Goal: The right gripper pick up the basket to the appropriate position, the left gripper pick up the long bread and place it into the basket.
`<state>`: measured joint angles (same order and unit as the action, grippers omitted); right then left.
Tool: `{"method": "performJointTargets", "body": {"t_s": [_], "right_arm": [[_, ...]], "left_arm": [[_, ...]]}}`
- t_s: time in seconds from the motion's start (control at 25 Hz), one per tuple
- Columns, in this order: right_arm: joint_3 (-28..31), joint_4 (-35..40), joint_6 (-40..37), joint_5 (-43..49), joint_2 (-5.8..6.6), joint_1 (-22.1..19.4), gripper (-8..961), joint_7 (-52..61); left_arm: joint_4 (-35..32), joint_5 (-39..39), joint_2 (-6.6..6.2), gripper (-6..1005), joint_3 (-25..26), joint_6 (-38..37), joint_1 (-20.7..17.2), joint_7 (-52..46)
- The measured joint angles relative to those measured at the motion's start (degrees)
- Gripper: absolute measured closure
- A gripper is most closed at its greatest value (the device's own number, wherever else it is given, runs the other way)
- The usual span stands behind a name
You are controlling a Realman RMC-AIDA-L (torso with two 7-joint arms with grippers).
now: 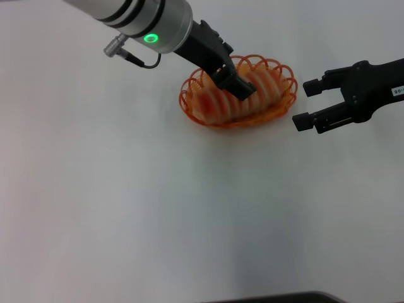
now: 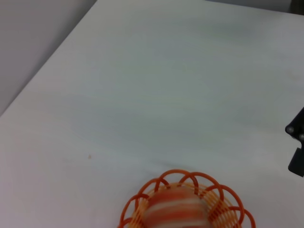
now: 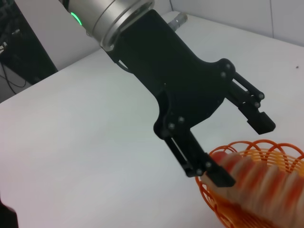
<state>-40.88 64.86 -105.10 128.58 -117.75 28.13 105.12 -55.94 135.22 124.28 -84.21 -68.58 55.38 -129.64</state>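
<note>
The orange basket (image 1: 282, 108) stands on the white table at the far middle, with the long bread (image 1: 218, 104) lying inside it. My left gripper (image 1: 235, 77) hangs just over the loaf with its fingers spread and nothing between them. The right wrist view shows this open left gripper (image 3: 243, 152) above the bread (image 3: 256, 185) and the basket rim (image 3: 266, 147). My right gripper (image 1: 306, 104) is open and empty, just right of the basket and apart from it. The left wrist view shows the basket (image 2: 190, 178) and the bread's end (image 2: 175, 209).
The white table (image 1: 158, 208) stretches toward me in front of the basket. Its far left edge shows in the left wrist view (image 2: 47, 71). A dark strip (image 1: 278, 298) lies along the near edge of the head view.
</note>
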Motion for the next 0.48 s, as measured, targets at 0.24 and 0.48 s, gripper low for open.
{"method": "performJointTargets", "body": {"t_s": [0.24, 0.48], "right_arm": [[-0.02, 0.00, -0.33, 0.00, -0.02, -0.06, 6, 0.00], [0.05, 0.00, -0.20, -0.03, -0.41, -0.09, 6, 0.00]], "left_arm": [[-12.87, -0.64, -0.10, 114, 5.70, -5.74, -9.93, -0.03], [-18.59, -6.85, -0.34, 115, 20.03, -16.47, -20.41, 5.68]]}}
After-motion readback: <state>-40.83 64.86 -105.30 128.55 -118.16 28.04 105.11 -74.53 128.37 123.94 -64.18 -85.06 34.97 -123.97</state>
